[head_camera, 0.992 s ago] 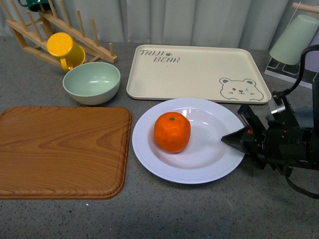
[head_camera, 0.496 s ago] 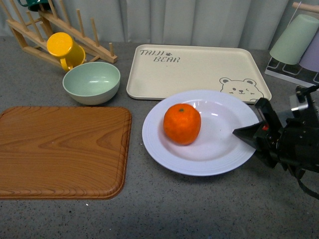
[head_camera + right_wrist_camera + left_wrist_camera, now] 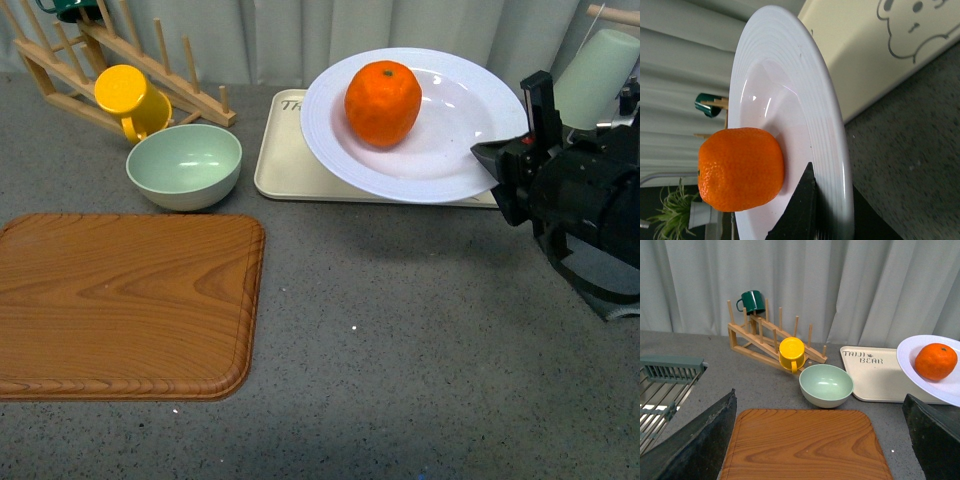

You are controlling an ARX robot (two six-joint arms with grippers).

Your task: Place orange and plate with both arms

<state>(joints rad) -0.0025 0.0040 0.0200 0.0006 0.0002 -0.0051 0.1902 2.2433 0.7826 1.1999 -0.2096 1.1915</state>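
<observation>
The wooden cutting board (image 3: 125,305) lies in front of the tray (image 3: 285,165) and off to its left, bare on top. It is the widest open landing near the tray. The grey table in front of the tray is also free.

The plate (image 3: 445,160) hangs in the air over the tray and hides most of it. The right gripper (image 3: 497,158) is pinching its rim on the tray's right side, with one dark finger (image 3: 801,205) lying on the ridged rim. The plate looks stiff, smooth and breakable. Held by one edge, its weight hangs out sideways, so the far rim over the tray's left end looks like the spot for a second hold.

The left gripper (image 3: 819,395) is spread wide and holds nothing, well back from the tray.

The green bowl (image 3: 184,165) sits just beside the tray's left edge, close under any leftward path.

The orange (image 3: 383,103) rests in the plate's hollow, above the tray's left half. It is round and loose, so it would likely roll if the plate tips.

The yellow mug (image 3: 128,98) hangs on the rack left of the tray.
</observation>
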